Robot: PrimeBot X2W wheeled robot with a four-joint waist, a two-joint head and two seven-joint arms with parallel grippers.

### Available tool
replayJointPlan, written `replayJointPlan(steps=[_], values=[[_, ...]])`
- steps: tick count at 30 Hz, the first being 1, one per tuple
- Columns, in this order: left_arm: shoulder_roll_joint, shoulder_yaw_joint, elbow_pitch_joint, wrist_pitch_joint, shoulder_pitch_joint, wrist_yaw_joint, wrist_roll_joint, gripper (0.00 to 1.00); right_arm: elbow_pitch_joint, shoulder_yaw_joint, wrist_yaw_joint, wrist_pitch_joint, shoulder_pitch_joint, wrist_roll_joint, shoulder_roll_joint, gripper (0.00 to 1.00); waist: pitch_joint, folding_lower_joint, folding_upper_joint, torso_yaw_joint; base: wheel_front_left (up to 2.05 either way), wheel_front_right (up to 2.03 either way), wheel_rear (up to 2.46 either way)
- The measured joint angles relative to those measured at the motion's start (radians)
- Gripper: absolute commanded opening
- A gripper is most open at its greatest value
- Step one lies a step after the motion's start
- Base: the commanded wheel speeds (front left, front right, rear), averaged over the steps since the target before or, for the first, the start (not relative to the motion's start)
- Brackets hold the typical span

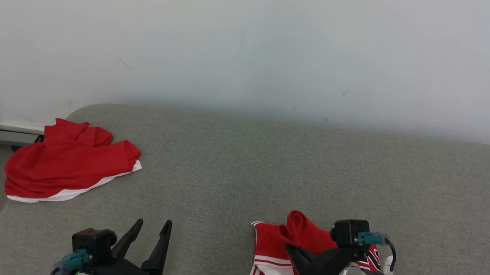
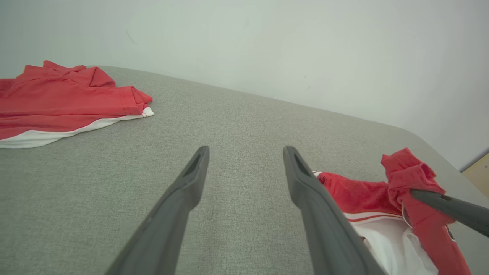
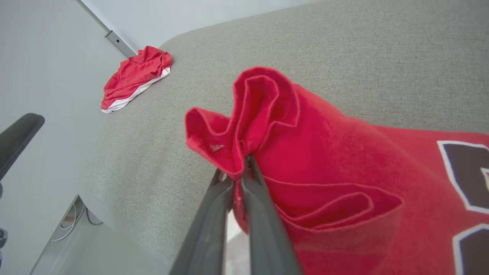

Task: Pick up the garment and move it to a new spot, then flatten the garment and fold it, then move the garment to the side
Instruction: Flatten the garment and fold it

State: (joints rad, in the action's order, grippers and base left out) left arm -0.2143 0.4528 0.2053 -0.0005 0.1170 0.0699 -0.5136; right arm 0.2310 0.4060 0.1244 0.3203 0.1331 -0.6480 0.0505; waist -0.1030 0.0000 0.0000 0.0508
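Garment (image 1: 283, 242): a red jersey with white panels, striped trim and a black number outlined in white. It lies crumpled at the near edge of the grey padded surface (image 1: 269, 164), right under and around the right end effector (image 3: 244, 164).
Right end effector: its two fingers are pressed together, pinching a bunched red fold of the garment between their tips. The pinched fold stands up above the rest of the cloth.
Left end effector (image 1: 152, 223): its fingers are spread wide with nothing between them and no cloth touching them. Bare grey surface lies beneath; the tips do not touch it.
Garment seen from the left end effector: off to its right side, apart from its fingers.
Second garment (image 1: 69, 160): red with a white edge, in a loose flattened heap. It sits ahead of the left end effector and to its left, near the surface's far left corner, well apart from both end effectors.
Count of garments: two, one pinched and one lying free.
Count of end effectors: two, each with two dark fingers.
Wall (image 1: 250, 48): pale, beyond the fingertips of both end effectors.
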Motion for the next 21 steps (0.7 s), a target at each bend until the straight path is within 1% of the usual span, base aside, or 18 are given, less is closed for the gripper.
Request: replayJointPlan(steps=[7, 13, 21], values=[[-0.003, -0.004, 0.003, 0.0, 0.005, 0.0, 0.0, 1.0, 0.044, 0.026, 0.004, -0.045, 0.053, -0.04, 0.003, 0.0, 0.006, 0.0, 0.0, 0.027, 0.0, 0.0, 0.0], [-0.005, -0.013, 0.005, 0.0, 0.005, 0.0, 0.0, 1.0, 0.12, 0.042, 0.004, -0.098, 0.068, -0.07, 0.003, 0.0, 0.011, 0.0, 0.0, 0.035, 0.0, 0.0, 0.0], [-0.004, -0.012, 0.009, -0.005, 0.006, 0.0, 0.0, 1.0, 0.176, 0.084, 0.005, -0.152, 0.104, -0.118, 0.003, 0.0, 0.01, 0.0, 0.0, 0.042, 0.0, 0.0, 0.0]])
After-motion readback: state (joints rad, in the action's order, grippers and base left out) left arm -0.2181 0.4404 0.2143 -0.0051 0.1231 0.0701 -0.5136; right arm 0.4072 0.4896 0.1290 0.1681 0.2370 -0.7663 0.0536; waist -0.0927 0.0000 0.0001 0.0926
